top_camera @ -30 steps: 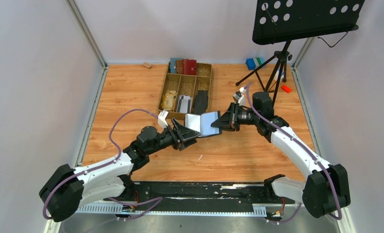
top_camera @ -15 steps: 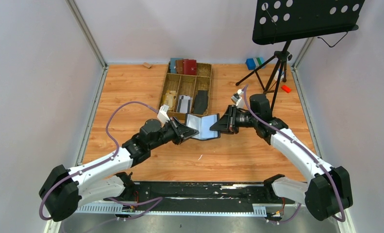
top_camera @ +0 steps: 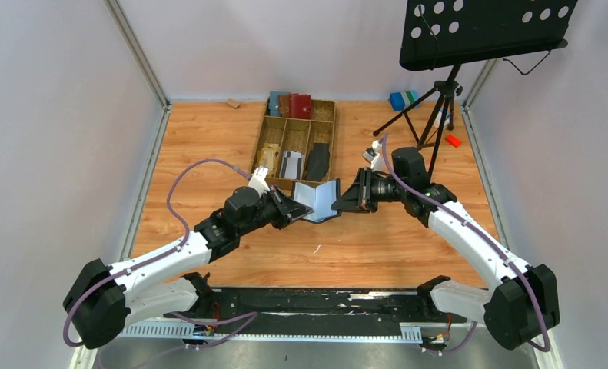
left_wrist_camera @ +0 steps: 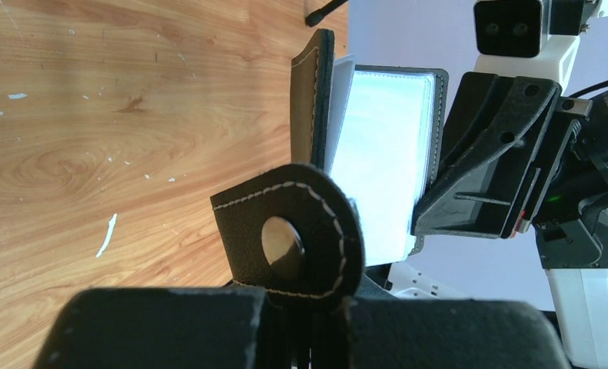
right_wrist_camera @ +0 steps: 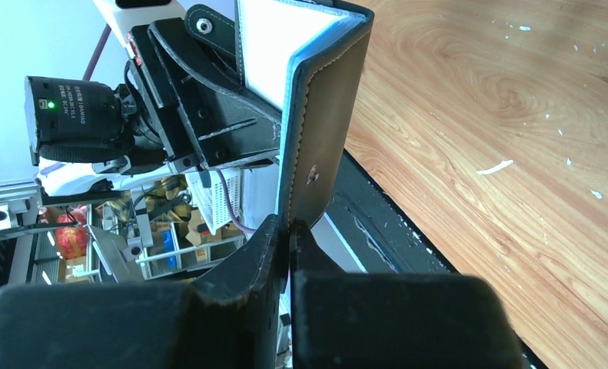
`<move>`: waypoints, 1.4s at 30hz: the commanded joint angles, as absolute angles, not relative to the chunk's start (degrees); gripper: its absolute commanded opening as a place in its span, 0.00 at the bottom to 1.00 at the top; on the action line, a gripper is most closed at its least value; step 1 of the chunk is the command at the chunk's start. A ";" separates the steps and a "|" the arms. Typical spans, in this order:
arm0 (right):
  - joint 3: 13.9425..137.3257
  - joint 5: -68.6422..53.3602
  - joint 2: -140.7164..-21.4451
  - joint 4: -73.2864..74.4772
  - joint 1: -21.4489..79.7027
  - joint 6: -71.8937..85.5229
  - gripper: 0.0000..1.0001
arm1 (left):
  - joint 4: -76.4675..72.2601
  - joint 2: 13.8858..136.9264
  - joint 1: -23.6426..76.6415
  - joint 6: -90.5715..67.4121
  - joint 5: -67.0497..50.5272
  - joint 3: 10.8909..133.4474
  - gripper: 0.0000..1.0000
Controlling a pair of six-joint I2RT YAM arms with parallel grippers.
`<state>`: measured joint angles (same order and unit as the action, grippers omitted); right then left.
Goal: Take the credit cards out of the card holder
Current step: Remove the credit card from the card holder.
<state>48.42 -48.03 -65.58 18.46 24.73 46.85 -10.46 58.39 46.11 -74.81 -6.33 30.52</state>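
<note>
Covers of the small black stitched-leather folding card holder (top_camera: 318,202) are clamped by left gripper (top_camera: 293,210) and right gripper (top_camera: 340,201); pull apart evenly, exposing pale sleeves (left_wrist_camera: 381,161) between them.

This is looking like a robotics lab test cell: white panels (top_camera: 54,115) on aluminium posts (top_camera: 137,52) are boxing in a wood-grain tabletop (top_camera: 201,154). Beyond the right claw (top_camera: 342,201) a perforated black stand (top_camera: 485,31) is standing on a tripod (top_camera: 437,100); beyond the left claw (top_camera: 295,212) a divided wooden tray (top_camera: 276,132) is sitting; in front of both, a black rail (top_camera: 323,300) is running.
</note>
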 commanded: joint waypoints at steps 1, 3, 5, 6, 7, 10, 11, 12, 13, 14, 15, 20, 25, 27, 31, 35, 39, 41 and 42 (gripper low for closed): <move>50.69 -48.08 -65.99 18.36 25.72 46.23 0.01 | -13.13 57.69 46.60 -73.80 -5.98 31.64 0.00; 50.86 -48.08 -66.05 18.25 25.91 46.32 0.01 | -13.30 57.74 46.74 -73.67 -5.89 31.70 0.00; 50.89 -48.08 -66.02 17.94 26.08 46.40 0.00 | -13.90 58.10 46.99 -73.80 -6.07 31.73 0.00; 50.81 -48.08 -66.23 17.79 26.24 46.42 0.01 | -14.42 58.48 47.18 -73.81 -6.33 31.71 0.00; 50.80 -48.08 -66.49 17.76 26.44 46.41 0.01 | -15.21 58.90 47.36 -73.91 -6.55 31.80 0.00; 51.16 -47.19 -68.06 19.81 27.33 45.04 0.12 | -16.78 60.28 48.12 -73.19 -7.19 33.04 0.00; 51.61 -46.67 -68.95 21.37 27.57 44.17 0.14 | -16.68 60.68 48.36 -72.61 -7.35 33.83 0.00; 52.19 -46.14 -69.76 22.75 27.72 43.14 0.15 | -16.31 61.12 48.54 -71.83 -7.60 34.56 0.00; 52.66 -45.73 -70.58 23.98 28.01 42.30 0.16 | -15.87 61.47 48.72 -71.35 -7.83 35.20 0.00; 53.05 -45.44 -71.32 24.63 28.19 41.72 0.16 | -15.61 61.80 48.84 -71.07 -8.06 35.57 0.00; 53.30 -45.30 -71.87 24.94 28.35 41.38 0.16 | -15.58 62.05 48.94 -71.02 -8.30 35.75 0.00; 54.00 -45.16 -72.82 25.10 29.07 41.33 0.11 | -15.44 61.52 49.04 -71.33 -8.23 35.64 0.00; 54.31 -44.52 -73.24 27.15 29.17 40.46 0.00 | -13.73 60.81 49.04 -71.23 -7.37 35.20 0.02; 54.38 -44.31 -72.51 26.95 29.17 40.54 0.00 | -13.00 60.67 49.04 -71.64 -7.35 34.47 0.06; 54.85 -42.94 -71.84 28.57 29.15 39.78 0.00 | -8.23 61.11 48.96 -71.34 -8.17 34.49 0.37; 55.14 -42.08 -72.40 31.17 29.15 38.20 0.00 | 4.79 62.31 49.00 -65.09 -8.69 41.05 0.81; 54.35 -43.93 -71.95 28.60 29.18 39.46 0.00 | -3.63 62.71 49.02 -67.85 -11.10 38.19 0.93; 53.94 -45.61 -71.59 26.47 29.25 40.21 0.00 | -8.34 63.11 48.97 -69.97 -12.27 35.86 0.95; 53.74 -46.35 -71.43 25.39 29.27 40.64 0.00 | -9.41 63.47 48.99 -70.34 -12.64 35.34 0.96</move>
